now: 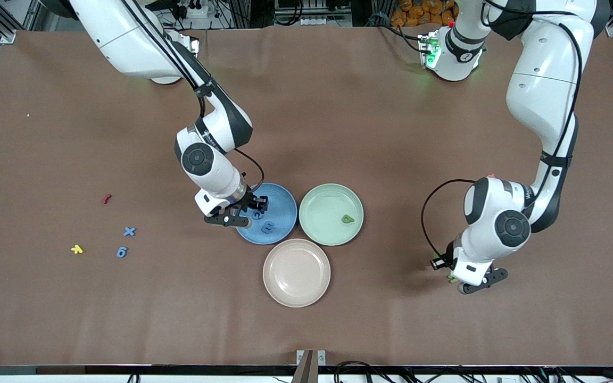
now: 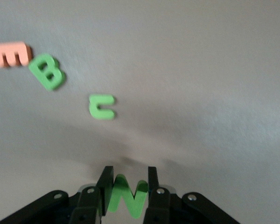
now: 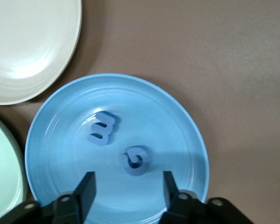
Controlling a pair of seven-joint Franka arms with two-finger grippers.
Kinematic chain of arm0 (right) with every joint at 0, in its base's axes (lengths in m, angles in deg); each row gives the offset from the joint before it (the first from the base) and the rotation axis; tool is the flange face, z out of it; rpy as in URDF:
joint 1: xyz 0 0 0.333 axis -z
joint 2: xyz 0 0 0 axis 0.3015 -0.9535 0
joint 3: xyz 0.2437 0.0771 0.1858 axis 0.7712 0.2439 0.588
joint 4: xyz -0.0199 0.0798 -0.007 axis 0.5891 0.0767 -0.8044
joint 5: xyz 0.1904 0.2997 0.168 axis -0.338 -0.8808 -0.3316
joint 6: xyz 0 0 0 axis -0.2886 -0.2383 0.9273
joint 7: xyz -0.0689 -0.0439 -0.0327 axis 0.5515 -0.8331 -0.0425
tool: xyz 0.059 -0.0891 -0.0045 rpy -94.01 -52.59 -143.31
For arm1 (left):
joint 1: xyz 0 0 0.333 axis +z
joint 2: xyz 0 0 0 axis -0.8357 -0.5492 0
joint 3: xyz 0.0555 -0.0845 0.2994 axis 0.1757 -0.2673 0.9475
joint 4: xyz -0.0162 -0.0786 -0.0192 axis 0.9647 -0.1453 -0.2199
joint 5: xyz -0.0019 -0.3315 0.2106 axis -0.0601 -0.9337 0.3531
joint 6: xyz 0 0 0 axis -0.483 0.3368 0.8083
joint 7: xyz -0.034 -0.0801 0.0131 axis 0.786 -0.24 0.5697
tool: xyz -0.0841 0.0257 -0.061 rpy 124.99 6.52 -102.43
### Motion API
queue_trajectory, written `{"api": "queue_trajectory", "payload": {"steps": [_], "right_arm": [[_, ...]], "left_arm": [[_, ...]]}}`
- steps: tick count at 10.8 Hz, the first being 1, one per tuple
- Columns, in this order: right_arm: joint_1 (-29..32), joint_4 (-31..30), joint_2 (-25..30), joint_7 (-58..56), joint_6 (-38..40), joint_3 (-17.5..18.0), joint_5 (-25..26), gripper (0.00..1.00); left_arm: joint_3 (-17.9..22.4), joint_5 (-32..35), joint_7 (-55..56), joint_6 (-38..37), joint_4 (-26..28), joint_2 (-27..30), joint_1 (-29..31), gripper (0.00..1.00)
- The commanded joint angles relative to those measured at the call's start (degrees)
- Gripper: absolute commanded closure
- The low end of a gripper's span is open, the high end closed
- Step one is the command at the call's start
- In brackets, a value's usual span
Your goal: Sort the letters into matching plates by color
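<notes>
My right gripper (image 1: 257,208) hangs open just above the blue plate (image 1: 280,199). Two blue letters lie loose in that plate: a 3 shape (image 3: 103,128) and a curled piece (image 3: 137,160) just off the open fingertips (image 3: 88,179). The pale green plate (image 1: 322,205) beside it holds one green letter (image 1: 347,218). My left gripper (image 2: 129,170) is low over the table toward the left arm's end, shut on a green N (image 2: 127,196). A green B (image 2: 47,71) and a green C (image 2: 102,107) lie on the table near it. A blue X (image 1: 129,231) and a blue 6 (image 1: 121,252) lie toward the right arm's end.
A beige plate (image 1: 296,287) sits nearer the front camera than the two coloured plates. A yellow piece (image 1: 76,249) and a red piece (image 1: 106,199) lie by the blue X and 6. An orange E (image 2: 10,54) lies beside the green B.
</notes>
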Motion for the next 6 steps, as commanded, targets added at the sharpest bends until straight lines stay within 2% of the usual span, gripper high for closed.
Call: {"api": "queue_trajectory", "payload": {"steps": [1, 6], "right_arm": [[0.7, 1.36, 0.49, -3.19, 4.65, -0.39, -0.1, 0.0], [9.39, 1.01, 6.2, -9.42, 16.0, -2.58, 0.25, 0.0]], "left_arm": [[0.54, -0.33, 6.81, -4.68, 1.0, 2.98, -3.28, 1.0], [0.54, -0.33, 21.74, -5.57, 0.73, 3.69, -9.34, 1.0]]}}
